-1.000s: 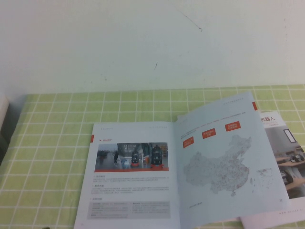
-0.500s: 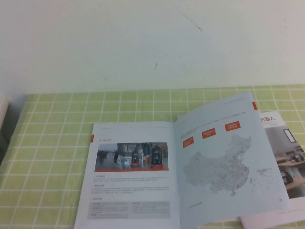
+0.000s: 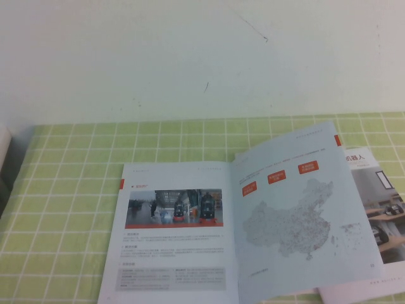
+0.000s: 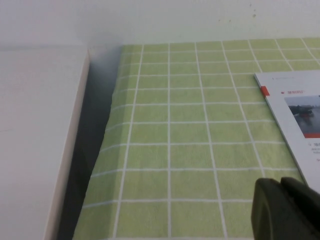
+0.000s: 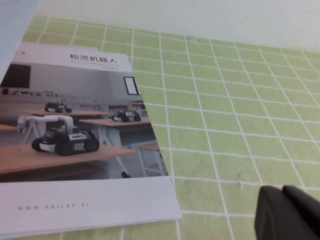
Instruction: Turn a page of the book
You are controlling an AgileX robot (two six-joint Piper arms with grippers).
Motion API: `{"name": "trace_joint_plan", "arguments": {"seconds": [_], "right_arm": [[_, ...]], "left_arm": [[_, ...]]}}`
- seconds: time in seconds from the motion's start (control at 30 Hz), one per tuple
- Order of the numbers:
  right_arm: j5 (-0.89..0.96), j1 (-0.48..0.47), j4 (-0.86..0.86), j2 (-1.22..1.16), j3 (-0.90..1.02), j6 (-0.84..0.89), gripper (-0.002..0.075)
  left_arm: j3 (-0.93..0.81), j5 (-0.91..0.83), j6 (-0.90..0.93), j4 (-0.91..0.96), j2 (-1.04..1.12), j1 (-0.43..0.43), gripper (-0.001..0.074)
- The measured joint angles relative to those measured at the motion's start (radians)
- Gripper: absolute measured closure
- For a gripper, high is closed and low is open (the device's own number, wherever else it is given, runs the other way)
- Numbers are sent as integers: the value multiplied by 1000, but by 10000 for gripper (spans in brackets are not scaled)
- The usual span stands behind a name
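The book [image 3: 235,190] lies open on the green checked cloth. The page [image 3: 174,234] lies flat on the left half, showing its back with the wide red-banded photo. The right half shows the grey dotted map page [image 3: 297,221], its outer edge slightly raised. Neither gripper shows in the high view. My left gripper [image 4: 281,185] is shut and empty, hovering over the cloth just off the book's left corner [image 4: 295,110]. My right gripper [image 5: 282,192] is shut and empty over bare cloth, to the right of the other booklet.
The other booklet with the office/robot photo [image 5: 75,135] lies under the book's right edge, and also shows in the high view [image 3: 380,209]. A white box [image 4: 40,125] stands off the cloth's left edge. A pale wall rises behind the table.
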State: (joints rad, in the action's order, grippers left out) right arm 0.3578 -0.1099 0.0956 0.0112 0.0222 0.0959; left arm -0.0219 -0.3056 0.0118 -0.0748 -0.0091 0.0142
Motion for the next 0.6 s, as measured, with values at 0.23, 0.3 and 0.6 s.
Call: {"name": "trace_joint_plan", "arguments": {"seconds": [0.23, 0.3, 0.6], "right_arm": [[0, 0, -2, 0, 0, 0, 729], [0, 0, -2, 0, 0, 0, 729], [0, 0, -2, 0, 0, 0, 729]], "left_arm": [[0, -2, 35, -6, 0, 0, 738], [0, -2, 40, -6, 0, 0, 738], [0, -2, 49, -6, 0, 0, 738]]}}
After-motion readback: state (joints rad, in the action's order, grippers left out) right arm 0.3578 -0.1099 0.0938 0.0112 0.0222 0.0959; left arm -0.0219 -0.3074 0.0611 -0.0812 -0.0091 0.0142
